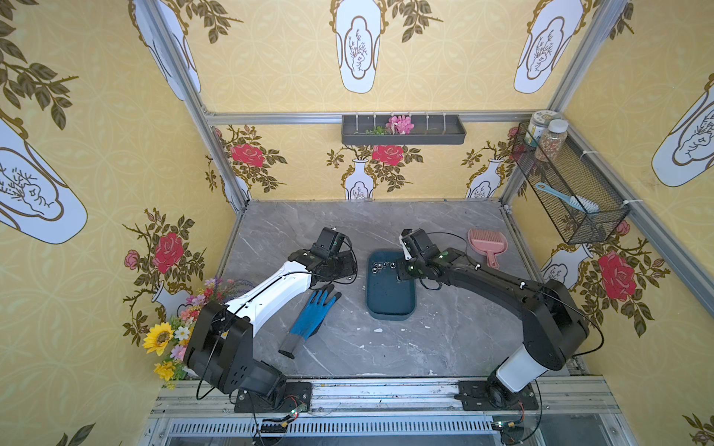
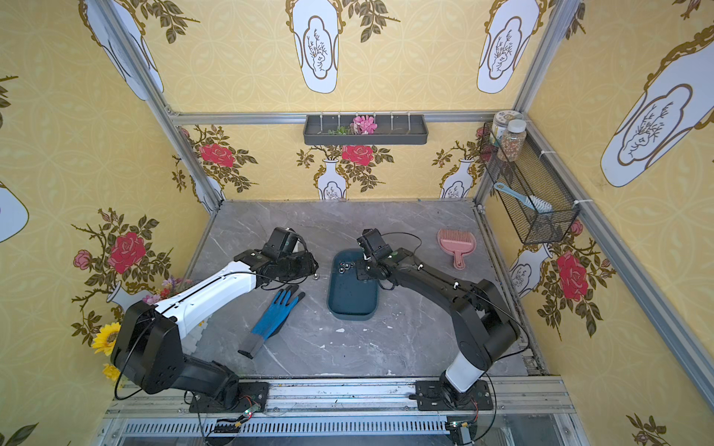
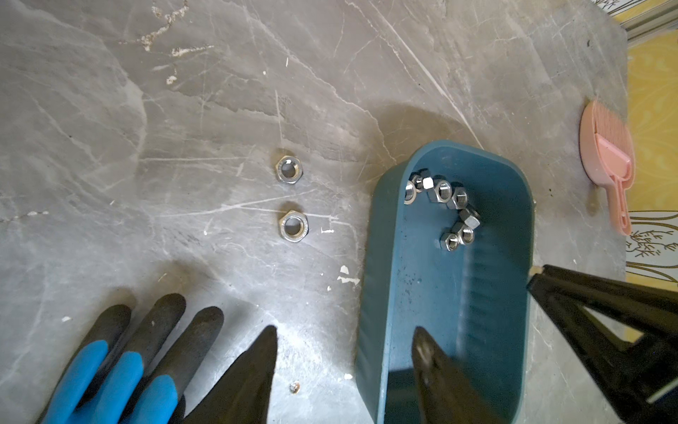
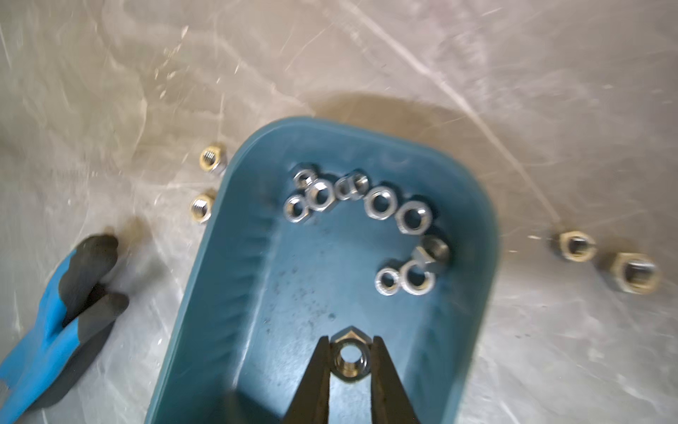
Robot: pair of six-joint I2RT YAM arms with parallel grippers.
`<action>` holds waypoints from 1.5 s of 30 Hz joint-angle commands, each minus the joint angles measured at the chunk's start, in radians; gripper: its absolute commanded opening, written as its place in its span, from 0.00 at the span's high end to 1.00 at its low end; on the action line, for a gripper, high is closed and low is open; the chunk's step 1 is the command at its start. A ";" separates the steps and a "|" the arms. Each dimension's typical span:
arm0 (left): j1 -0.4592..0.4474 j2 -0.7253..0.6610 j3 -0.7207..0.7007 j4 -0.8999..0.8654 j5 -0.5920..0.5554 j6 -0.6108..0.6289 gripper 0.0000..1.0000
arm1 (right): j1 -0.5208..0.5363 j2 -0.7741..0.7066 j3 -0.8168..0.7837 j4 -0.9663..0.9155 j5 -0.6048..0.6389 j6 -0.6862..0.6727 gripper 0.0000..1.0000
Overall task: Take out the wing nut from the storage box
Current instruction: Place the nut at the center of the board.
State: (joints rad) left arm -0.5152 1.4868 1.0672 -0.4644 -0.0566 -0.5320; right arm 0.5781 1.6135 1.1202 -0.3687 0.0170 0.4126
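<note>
Right wrist view: right gripper [image 4: 350, 343] pinching one six-sided hex nut [image 4: 350, 359] flat between its two fingers, hole facing the camera. It sits over the bare part of the storage box [image 4: 227, 279], apart from the rest. The frame is blurry, but the nut is well off the box floor

A cluster of nuts [image 4: 381, 203] lies in a loose arc at the far end of the box, also visible in both top views [image 1: 382, 265] [image 2: 345, 266]

Left wrist view: left gripper [image 3: 345, 330] is spread wide and hangs well above the table, to the left of the box

Two nuts [image 3: 288, 169] lie flat on the table just beside the box on the left arm's side, close together but apart. Two more nuts [image 4: 576, 246] lie on the table on the box's other side

In both top views the storage box [image 1: 390, 297] [image 2: 351, 299] sits mid-table between the arms, long axis running away from the robot. A blue and black glove [image 1: 315, 309] lies near it on the left, and a pink scoop [image 1: 483, 243] lies well apart on the right
</note>
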 commanded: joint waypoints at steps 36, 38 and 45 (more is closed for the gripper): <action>0.001 0.041 -0.005 0.022 0.044 0.000 0.39 | -0.230 0.172 -0.120 0.112 0.086 0.111 0.69; 0.001 0.040 -0.006 0.023 0.045 0.000 0.39 | -0.230 0.168 -0.123 0.111 0.084 0.113 0.66; 0.001 0.043 -0.006 0.028 0.057 0.002 0.36 | -0.230 0.102 -0.130 0.115 0.080 0.115 0.53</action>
State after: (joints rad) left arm -0.5156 1.5219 1.0653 -0.4492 -0.0193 -0.5320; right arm 0.3473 1.7466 0.9951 -0.2691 0.0841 0.5194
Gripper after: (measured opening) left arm 0.631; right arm 0.456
